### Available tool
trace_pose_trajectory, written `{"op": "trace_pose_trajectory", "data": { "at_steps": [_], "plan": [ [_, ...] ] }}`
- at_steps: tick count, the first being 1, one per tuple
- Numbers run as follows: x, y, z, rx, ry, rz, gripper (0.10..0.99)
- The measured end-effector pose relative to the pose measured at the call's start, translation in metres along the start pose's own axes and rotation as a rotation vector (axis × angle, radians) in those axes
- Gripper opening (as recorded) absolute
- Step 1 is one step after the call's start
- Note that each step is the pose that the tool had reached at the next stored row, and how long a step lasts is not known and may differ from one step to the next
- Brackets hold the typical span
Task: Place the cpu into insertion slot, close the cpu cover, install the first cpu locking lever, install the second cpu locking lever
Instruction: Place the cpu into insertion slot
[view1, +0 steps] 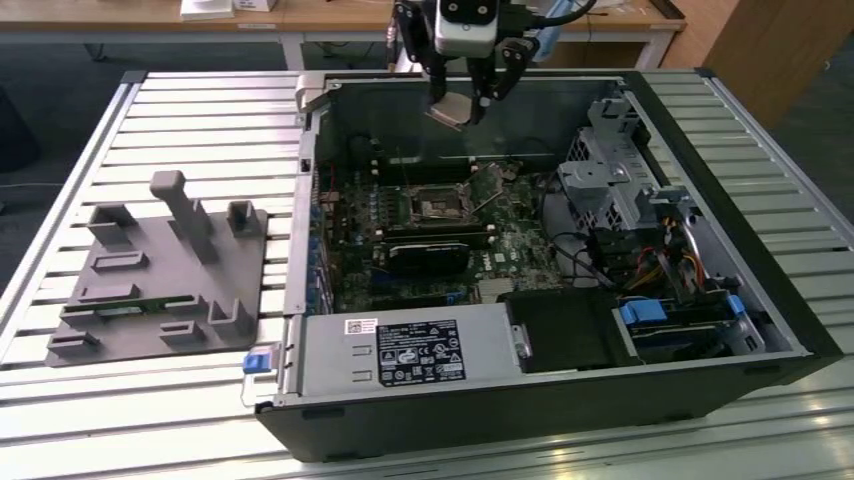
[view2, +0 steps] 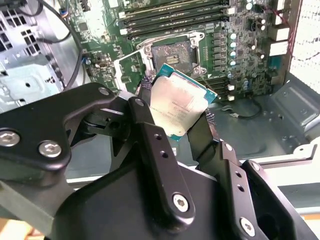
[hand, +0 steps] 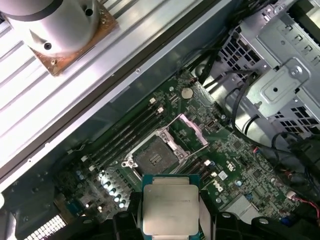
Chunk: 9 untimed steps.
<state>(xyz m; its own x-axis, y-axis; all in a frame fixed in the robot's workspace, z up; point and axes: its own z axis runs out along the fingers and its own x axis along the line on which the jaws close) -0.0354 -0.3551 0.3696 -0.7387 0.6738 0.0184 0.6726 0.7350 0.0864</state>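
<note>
My gripper (view1: 461, 100) hangs above the far wall of the open computer case, shut on the cpu (view1: 451, 111), a flat square chip with a silvery-tan face. In the second wrist view the cpu (view2: 180, 107) (hand: 170, 207) sits tilted between the two black fingers (view2: 145, 107), held by its edges. The insertion slot (view1: 438, 205) (hand: 155, 157) (view2: 172, 55) is a dark square socket on the motherboard, bare, below and well apart from the chip. The cpu cover (hand: 192, 131) stands swung open beside the slot.
A black graphics card (view1: 427, 250) lies just in front of the slot. Memory sticks (hand: 125, 135) run along one side. A metal drive cage (view1: 614, 180) with cables fills the exterior view's right. A power supply (view1: 400, 350) sits at the near end. A grey fixture (view1: 160, 270) rests outside the case.
</note>
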Motion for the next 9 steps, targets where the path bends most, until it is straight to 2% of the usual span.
{"op": "trace_pose_trajectory", "data": {
  "at_steps": [9],
  "plan": [
    [0.0, -0.0002, 0.0019, -0.002, -0.0121, 0.135, 0.541]
  ]
}}
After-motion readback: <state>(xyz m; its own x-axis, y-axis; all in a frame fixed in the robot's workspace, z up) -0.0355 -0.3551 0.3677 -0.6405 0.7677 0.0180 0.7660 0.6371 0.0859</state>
